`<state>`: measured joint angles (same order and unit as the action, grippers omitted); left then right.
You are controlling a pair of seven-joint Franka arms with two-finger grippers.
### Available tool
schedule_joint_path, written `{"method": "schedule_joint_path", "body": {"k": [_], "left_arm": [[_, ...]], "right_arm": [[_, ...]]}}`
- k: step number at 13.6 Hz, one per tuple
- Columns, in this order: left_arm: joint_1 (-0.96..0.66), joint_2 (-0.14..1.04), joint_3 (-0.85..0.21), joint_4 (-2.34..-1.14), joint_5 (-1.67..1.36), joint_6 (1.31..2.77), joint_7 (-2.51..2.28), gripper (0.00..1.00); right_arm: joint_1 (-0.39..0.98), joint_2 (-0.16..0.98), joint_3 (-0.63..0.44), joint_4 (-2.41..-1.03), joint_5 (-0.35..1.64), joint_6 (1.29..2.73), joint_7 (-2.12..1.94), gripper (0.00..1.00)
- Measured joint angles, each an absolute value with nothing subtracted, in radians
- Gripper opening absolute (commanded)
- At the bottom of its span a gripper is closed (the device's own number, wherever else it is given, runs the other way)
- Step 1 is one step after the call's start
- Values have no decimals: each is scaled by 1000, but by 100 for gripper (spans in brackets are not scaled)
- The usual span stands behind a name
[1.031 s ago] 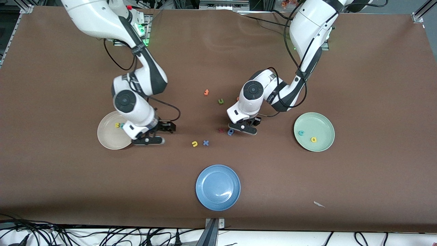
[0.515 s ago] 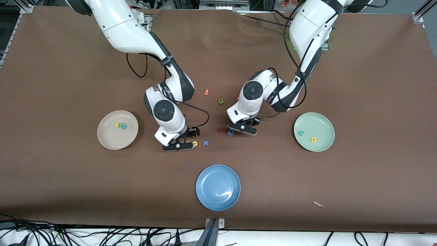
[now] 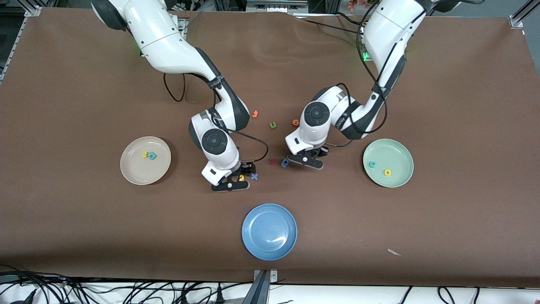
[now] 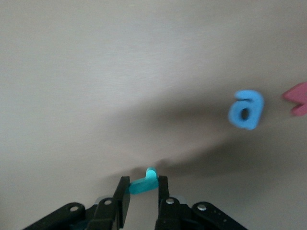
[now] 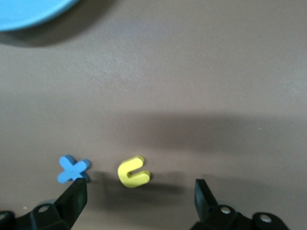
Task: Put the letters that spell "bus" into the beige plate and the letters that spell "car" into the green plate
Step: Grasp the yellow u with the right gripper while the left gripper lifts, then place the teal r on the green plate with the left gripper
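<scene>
Teal r pinched between closed fingers of left gripper, beside blue a. Right gripper spread wide, empty, over yellow u. Beige plate, green plate at table ends.

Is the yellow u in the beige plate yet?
Not yet. The yellow u lies on the brown table beside the blue x, with the right gripper open around it. The beige plate is off toward the right arm's end.

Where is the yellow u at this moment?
In the front view, the yellow u lies on the table beside the blue x, between the open fingers of the right gripper.
</scene>
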<state>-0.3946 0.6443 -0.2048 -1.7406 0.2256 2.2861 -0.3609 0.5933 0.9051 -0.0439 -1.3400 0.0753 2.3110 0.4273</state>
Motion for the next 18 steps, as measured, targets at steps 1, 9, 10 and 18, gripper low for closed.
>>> {"method": "schedule_joint_path", "body": {"k": [1, 9, 10, 18], "left_arm": [[-374, 629, -200, -1741, 226, 2256, -295, 14], [-267, 524, -52, -1837, 227, 2229, 271, 15], [-264, 510, -25, -1862, 227, 2229, 331, 15], [-250, 461, 25, -1989, 156, 2302, 430, 100]], "right_arm": [[593, 909, -44, -1333, 78, 2311, 427, 92], [593, 924, -53, -1331, 81, 2310, 427, 65], [593, 924, -54, -1331, 81, 2310, 427, 59], [594, 923, -55, -1327, 82, 2309, 427, 30]]}}
